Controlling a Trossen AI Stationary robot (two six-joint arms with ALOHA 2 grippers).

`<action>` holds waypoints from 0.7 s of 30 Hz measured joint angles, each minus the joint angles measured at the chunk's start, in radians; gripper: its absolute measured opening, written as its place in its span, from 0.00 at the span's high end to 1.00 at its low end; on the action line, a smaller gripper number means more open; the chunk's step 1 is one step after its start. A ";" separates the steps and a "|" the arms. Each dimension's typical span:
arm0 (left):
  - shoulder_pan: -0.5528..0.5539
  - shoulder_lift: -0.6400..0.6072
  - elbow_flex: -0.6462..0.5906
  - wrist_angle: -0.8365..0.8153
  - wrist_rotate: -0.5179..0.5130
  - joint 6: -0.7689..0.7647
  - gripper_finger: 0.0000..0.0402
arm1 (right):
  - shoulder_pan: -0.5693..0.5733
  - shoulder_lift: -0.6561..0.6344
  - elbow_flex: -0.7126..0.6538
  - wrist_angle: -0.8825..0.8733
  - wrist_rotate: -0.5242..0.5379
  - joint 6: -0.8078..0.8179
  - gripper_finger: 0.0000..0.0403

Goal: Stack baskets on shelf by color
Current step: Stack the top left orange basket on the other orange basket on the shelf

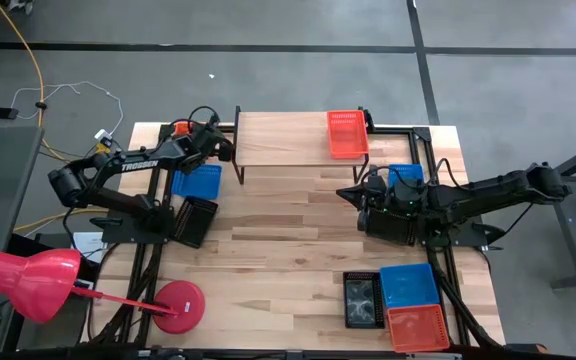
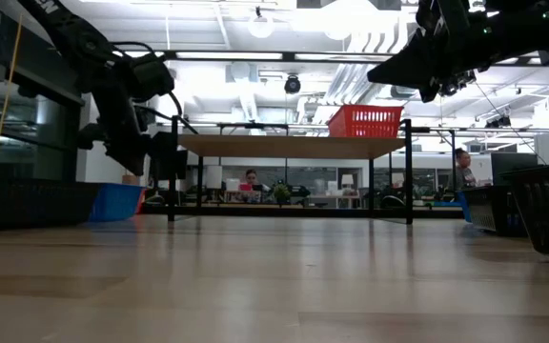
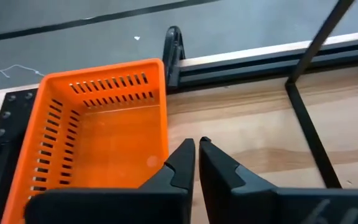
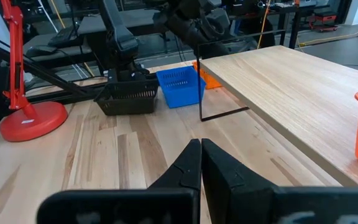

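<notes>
The shelf (image 1: 288, 135) stands at the table's far side, and one red-orange basket (image 1: 347, 133) sits on its right end (image 2: 365, 121). My left gripper (image 3: 196, 148) is shut and hovers by the shelf's left end (image 1: 216, 143), beside a red-orange basket (image 3: 98, 143) that rests on the table's far left corner. My right gripper (image 4: 201, 148) is shut and hangs above the table in front of the shelf's right end (image 1: 344, 192). A blue basket (image 1: 197, 181) and a black basket (image 1: 196, 220) lie on the left.
A blue basket (image 1: 405, 175) lies under my right arm. Black (image 1: 362, 298), blue (image 1: 409, 284) and red-orange (image 1: 418, 327) baskets sit at the near right corner. A red lamp base (image 1: 178, 305) stands near left. Bare wood lies between the arms (image 1: 288, 230).
</notes>
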State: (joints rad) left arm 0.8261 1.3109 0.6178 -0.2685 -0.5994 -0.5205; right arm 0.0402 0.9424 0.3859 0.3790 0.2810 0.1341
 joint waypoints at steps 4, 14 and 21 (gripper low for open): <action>0.026 0.000 0.000 -0.015 0.000 0.000 0.89 | 0.000 0.000 0.000 0.000 0.000 0.014 1.00; 0.047 0.013 0.000 -0.021 0.046 0.017 0.66 | 0.000 0.000 0.000 0.000 0.000 0.016 1.00; 0.064 0.066 0.001 -0.004 0.071 0.002 0.62 | 0.000 0.000 0.000 0.000 0.000 0.015 1.00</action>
State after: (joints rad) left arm 0.8898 1.3767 0.6188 -0.2723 -0.5282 -0.5184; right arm 0.0402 0.9424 0.3859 0.3786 0.2813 0.1493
